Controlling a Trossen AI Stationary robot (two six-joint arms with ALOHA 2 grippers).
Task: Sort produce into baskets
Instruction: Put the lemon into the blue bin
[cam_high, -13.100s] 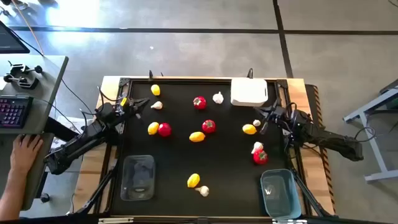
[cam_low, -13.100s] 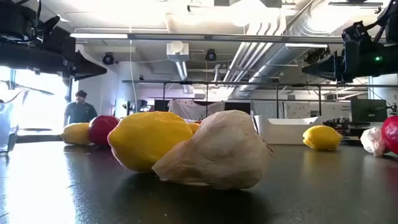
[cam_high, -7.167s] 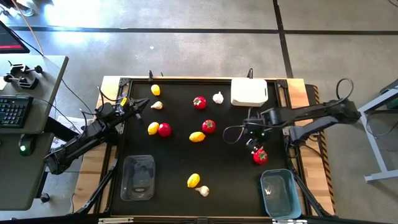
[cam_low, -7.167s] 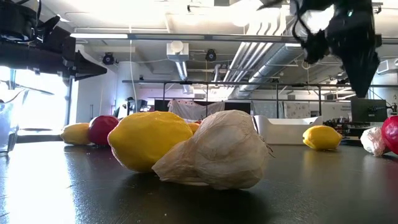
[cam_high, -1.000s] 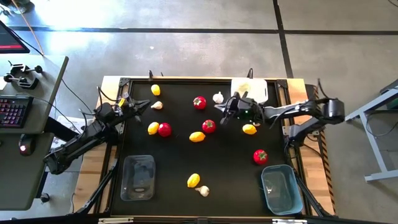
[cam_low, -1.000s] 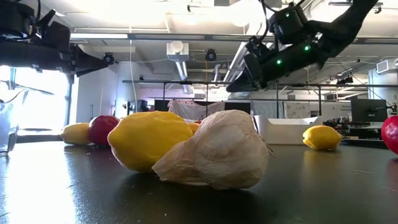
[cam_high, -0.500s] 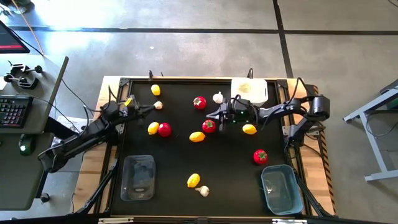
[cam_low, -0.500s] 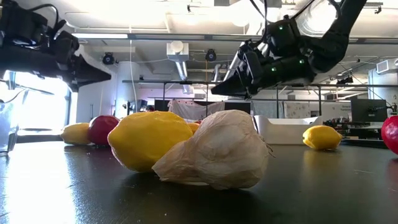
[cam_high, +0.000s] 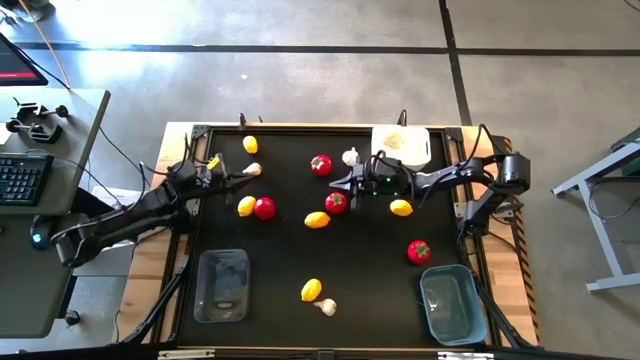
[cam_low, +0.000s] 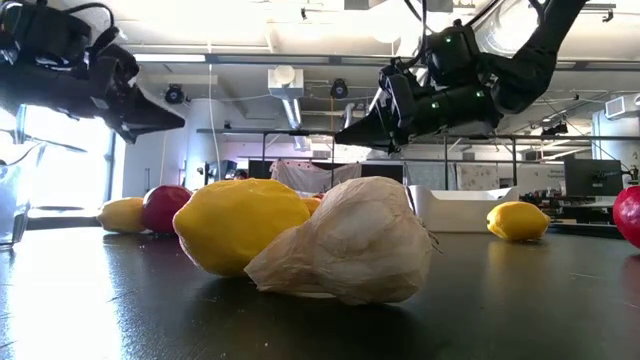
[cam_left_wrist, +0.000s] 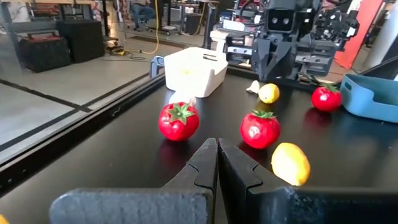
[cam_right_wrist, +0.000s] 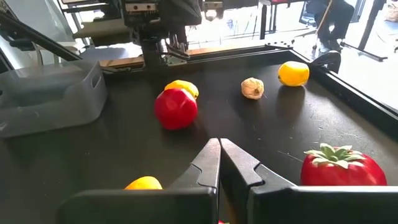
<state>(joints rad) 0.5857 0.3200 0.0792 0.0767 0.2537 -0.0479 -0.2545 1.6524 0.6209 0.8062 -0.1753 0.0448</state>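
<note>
Overhead view. Black table top (cam_high: 360, 280) w/ scattered toy produce & three tubs.

Right gripper (cam_high: 335, 183): fingers clenched, nothing held; reaches across table centre, tip just beside a round red tomato w/ green stem (cam_high: 336, 203). Low view shows it raised above the surface (cam_low: 345, 137).

Left gripper (cam_high: 233, 178): also clenched, empty; at the left edge, tip near a knobbly white garlic bulb (cam_high: 252, 169).

Tubs:
- opaque white rounded-rect. tub (cam_high: 401, 147), far right corner; yellow piece visible inside, kind unclear.
- translucent blue-grey tub (cam_high: 452, 310), near right corner.
- clear plastic tub (cam_high: 222, 285), near left corner.

Produce on table:
- 2nd red tomato (cam_high: 320, 165) far centre, w/ 2nd white garlic bulb (cam_high: 350, 157) between it & white tub.
- oval yellow lemon (cam_high: 401, 208) under right arm.
- 2nd yellow lemon (cam_high: 316, 220) just beside the tomato at the right gripper's tip.
- 3rd yellow lemon (cam_high: 246, 206) touching 3rd red tomato (cam_high: 264, 208), left of centre.
- 4th yellow lemon (cam_high: 250, 145) at far left.
- 4th red tomato (cam_high: 418, 251) near the blue-grey tub.
- 5th yellow lemon (cam_high: 311, 290) & 3rd garlic bulb (cam_high: 327, 307), near edge, close together; these fill the low view's foreground.
</note>
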